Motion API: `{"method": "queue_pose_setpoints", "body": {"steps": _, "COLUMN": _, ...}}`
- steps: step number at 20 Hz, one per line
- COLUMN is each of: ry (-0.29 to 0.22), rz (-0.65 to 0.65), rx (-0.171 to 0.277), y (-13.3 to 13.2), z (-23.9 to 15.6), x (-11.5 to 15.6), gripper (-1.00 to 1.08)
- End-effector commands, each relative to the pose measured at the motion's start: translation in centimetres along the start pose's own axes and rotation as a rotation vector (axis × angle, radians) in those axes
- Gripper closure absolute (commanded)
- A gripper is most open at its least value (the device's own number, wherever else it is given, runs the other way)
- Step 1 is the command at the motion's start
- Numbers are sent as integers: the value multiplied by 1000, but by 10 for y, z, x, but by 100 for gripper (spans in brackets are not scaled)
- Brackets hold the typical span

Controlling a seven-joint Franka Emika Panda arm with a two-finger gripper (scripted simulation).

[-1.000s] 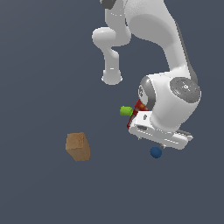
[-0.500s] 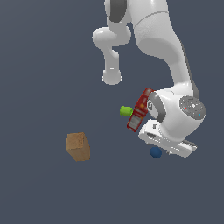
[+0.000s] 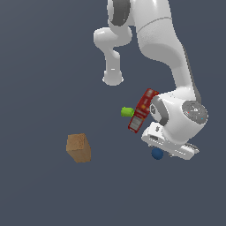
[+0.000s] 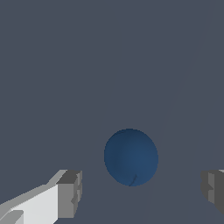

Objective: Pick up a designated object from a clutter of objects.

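Blue ball point(image 3: 157, 153) just beneath the arm point(image 3: 176, 119)

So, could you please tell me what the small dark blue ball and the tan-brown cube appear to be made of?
The small dark blue ball looks like smooth matte rubber or plastic: uniform colour, soft shading, no highlights, though the render leaves this open. The tan-brown cube suggests wood or cardboard, given its mottled, grainy brown faces and dull finish. The claw sits open astride the ball.
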State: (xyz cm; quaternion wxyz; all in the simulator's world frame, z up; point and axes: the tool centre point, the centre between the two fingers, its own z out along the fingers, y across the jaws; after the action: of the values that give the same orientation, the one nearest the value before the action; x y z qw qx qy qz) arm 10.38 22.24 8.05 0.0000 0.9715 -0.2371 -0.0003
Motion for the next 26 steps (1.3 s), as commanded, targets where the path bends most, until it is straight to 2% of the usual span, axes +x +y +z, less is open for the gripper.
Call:
{"method": "queue_pose_setpoints", "body": {"steps": 1, "ry": 0, "rz": 0, "rx": 0, "y": 0, "z": 5, "x": 0, "gripper": -92}}
{"method": "queue_pose_setpoints", "body": {"steps": 9, "ry": 1, "rz": 3, "rx": 0, "y": 1, "z": 43, "x": -1, "gripper": -92}}
{"method": "queue_pose_setpoints", "body": {"steps": 15, "ry": 1, "rz": 3, "rx": 0, "y": 0, "z": 49, "x": 0, "gripper": -92}}
{"method": "queue_pose_setpoints", "body": {"steps": 16, "ry": 1, "rz": 3, "rx": 0, "y": 0, "z": 49, "x": 0, "gripper": 108}}
{"method": "queue_pose_setpoints", "body": {"steps": 26, "ry": 0, "rz": 3, "rx": 0, "y": 0, "z": 50, "x": 0, "gripper": 108}}
